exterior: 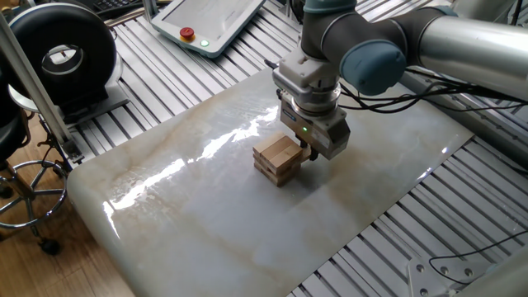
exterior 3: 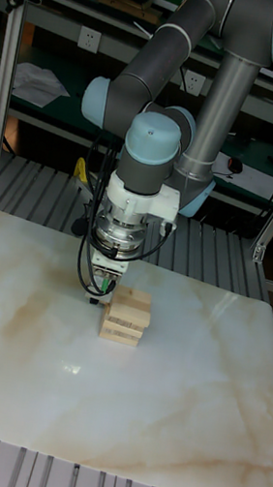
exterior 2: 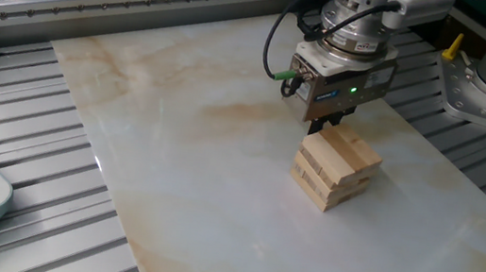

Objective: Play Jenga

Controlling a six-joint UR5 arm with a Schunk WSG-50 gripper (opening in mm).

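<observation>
Jenga tower (exterior 2: 335, 169) standing mid-desk (exterior 2: 215, 199) on the marble top. Tool (exterior 2: 329, 124) poised just at the tower's 11 o'clock upper edge, fingers nearly together, apparently gripping a block that sticks out; grasp uncertain. Step in hand: engaging a block below the top layer. Next: careful pull, gentle contact, no toppling.

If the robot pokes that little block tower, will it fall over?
Probably not easily: the tower is low and squat. Its loose stacked blocks would likely slide apart instead. On the shiny marble table the whole stack may also skid. The gripper is right beside it.
</observation>
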